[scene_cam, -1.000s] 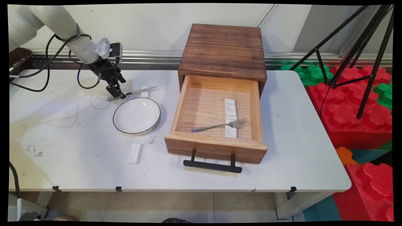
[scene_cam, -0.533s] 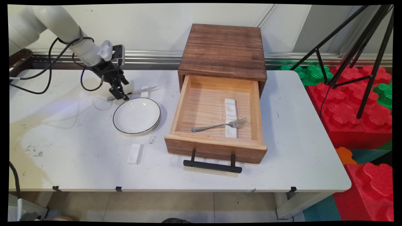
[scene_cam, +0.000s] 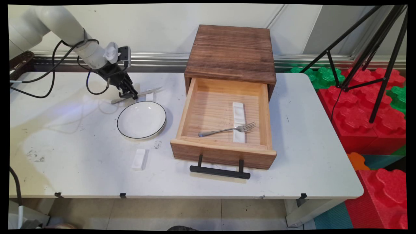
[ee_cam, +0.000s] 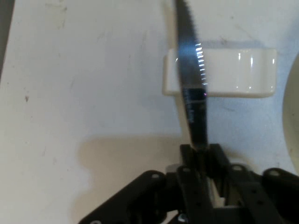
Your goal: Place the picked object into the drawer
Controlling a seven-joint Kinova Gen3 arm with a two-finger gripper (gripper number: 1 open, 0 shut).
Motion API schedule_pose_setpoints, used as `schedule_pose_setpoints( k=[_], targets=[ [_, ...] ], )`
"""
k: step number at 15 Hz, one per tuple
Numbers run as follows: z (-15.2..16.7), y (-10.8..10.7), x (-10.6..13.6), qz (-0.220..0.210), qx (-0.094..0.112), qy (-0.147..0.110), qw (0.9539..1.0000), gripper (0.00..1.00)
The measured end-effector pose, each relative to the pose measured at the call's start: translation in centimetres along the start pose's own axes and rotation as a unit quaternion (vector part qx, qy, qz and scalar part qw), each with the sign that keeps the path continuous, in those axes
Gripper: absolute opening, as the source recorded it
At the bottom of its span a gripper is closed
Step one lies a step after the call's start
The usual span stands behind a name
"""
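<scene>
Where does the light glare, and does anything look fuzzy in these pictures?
Hand view: bright glints on the knife blade's serrated edge and on the white cutlery rest; the end effector linkage at the bottom edge looks soft. Main view: sharp, with soft arm shadows on the table.

In the upper left of the main view, the end effector [scene_cam: 128, 95] has shifted a little to the right and slightly upward over the last second, ending nearer the middle of the knife [scene_cam: 136, 95] than its handle end. Its fingers, which pointed steeply down at the counter [scene_cam: 65, 136] before, now lean over more toward the right. The black cables [scene_cam: 52, 78] hanging from the arm have swung along with it, their loops sitting a touch further right.
</scene>
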Motion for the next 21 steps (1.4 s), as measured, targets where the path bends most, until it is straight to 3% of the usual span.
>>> schedule_pose_setpoints(
  k=[13, 21],
  targets=[
    [-0.7, 0.1, 0.3, -0.005, 0.003, 0.007, 1.0, 0.0],
    [-4.2, 0.2, 1.2, -0.003, 0.021, 0.019, 0.9996, 0.0]
  ],
)
